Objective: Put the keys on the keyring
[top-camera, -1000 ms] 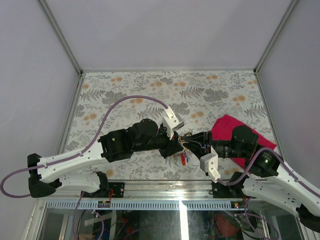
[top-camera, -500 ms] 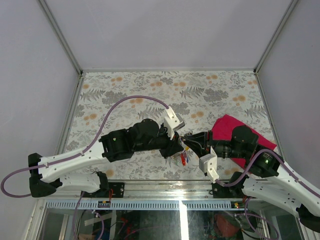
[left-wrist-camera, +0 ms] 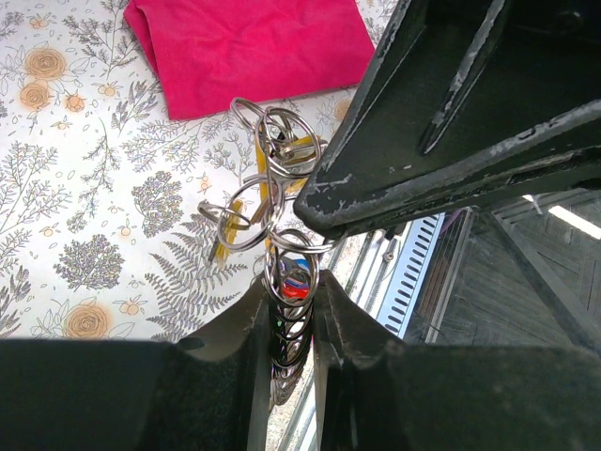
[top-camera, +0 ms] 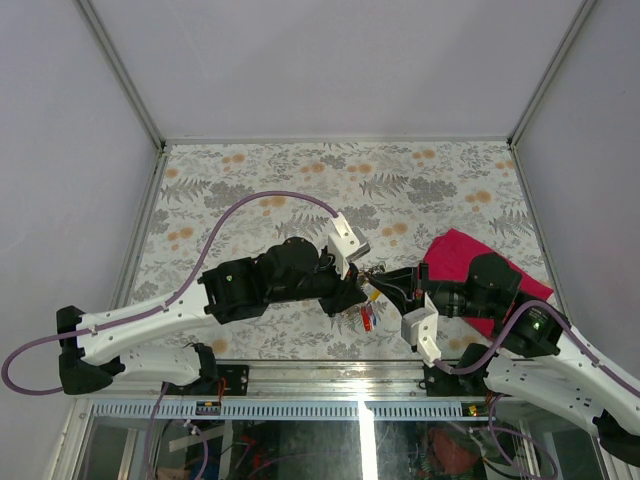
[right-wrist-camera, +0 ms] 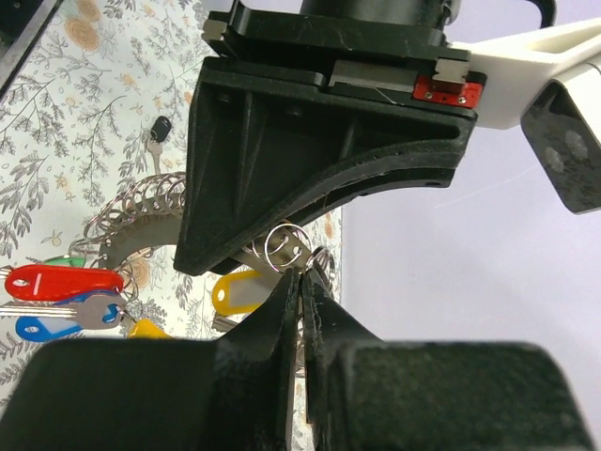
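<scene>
The left claw (left-wrist-camera: 291, 282) is clenched on the keyring (left-wrist-camera: 286, 324), a stack of silvery loops squeezed between its fingers, held above the table (top-camera: 280, 180) close to the near edge. The right claw (right-wrist-camera: 300, 272) faces it, almost touching, tips pinched on the lower rim of a small ring (right-wrist-camera: 285, 246). The keys (right-wrist-camera: 56, 280), with red, blue and yellow heads, hang bunched below the two claws. A black key (right-wrist-camera: 158, 132) lies apart on the table. The pink cloth (left-wrist-camera: 254, 47) lies by the right edge, partly under the right arm. The widest stretch of table runs beyond the claws toward the far wall
</scene>
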Tool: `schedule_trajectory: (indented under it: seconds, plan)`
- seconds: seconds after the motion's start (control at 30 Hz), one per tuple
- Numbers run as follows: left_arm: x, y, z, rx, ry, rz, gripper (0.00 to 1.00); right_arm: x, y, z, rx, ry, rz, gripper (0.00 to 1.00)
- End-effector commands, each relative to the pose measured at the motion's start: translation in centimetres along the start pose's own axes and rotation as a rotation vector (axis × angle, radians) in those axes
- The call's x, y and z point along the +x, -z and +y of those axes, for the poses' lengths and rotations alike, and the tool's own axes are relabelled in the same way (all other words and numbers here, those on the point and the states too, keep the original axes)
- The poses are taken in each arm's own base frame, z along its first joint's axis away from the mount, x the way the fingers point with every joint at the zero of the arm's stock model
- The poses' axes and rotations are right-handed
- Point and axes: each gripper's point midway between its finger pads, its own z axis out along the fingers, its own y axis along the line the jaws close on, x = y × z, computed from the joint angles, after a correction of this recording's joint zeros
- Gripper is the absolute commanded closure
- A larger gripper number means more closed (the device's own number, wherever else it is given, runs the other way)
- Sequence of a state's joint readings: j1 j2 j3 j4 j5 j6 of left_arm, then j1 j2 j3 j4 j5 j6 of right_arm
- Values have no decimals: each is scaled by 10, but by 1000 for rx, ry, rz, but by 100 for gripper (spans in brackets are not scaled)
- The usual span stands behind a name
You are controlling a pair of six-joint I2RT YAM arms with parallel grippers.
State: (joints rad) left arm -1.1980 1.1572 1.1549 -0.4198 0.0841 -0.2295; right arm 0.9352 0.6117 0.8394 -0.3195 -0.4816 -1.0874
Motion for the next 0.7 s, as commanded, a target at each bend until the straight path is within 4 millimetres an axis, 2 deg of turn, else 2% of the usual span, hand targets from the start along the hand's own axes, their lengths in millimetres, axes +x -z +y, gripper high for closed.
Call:
schedule_trajectory:
  seconds: [0.0,0.2,0.4,0.67]
  plan:
    - [-34,6,-15,47,-8,-101,100,-1,2,-15,81,-38,6,96]
    - [-33,6,-15,47,-10,-100,100,-6,3,-25,178,-183,-37,100]
    - [-32,4,-15,48,-12,-92,100,-4,1,-22,212,-276,-60,100]
    - [-37,8,-14,45,-15,-126,99,-9,5,-33,311,-437,-110,100]
